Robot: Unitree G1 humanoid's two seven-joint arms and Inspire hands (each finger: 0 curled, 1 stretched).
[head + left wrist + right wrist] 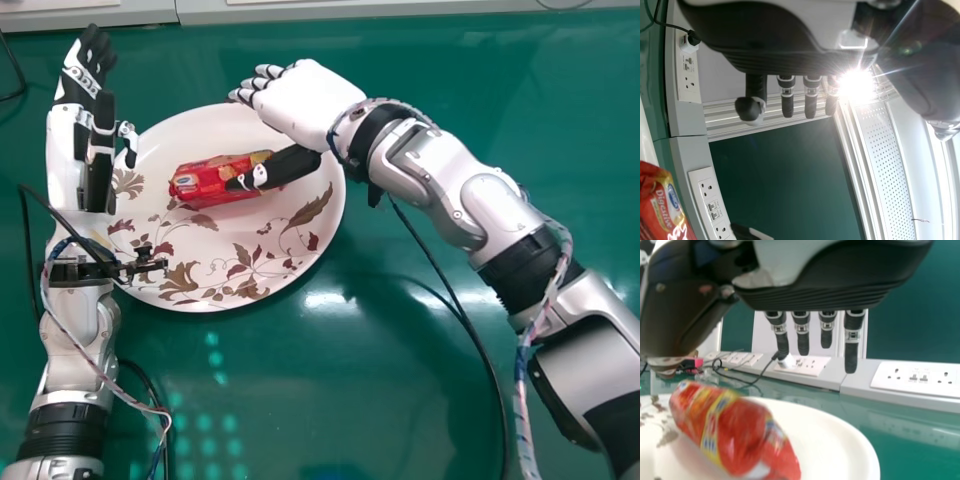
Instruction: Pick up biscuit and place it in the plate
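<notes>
And here's the biscuit packet point(210, 180), bright red, lying on the plate point(215, 125) just toward eleven o'clock from its centre! The right hand point(310, 100) is over the plate's one o'clock side, fingers straight, released, its thumb point(278, 168) reaching across the packet's three o'clock end (touching or just above, I cannot tell). Over at the plate's ten o'clock, the left hand point(66, 150), fingers extended, grasping nothing, above the green tabletop point(400, 400).

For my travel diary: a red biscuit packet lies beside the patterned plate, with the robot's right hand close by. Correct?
The packet isn't beside the patterned plate but on it, as the head view shows; the right hand is close by.
</notes>
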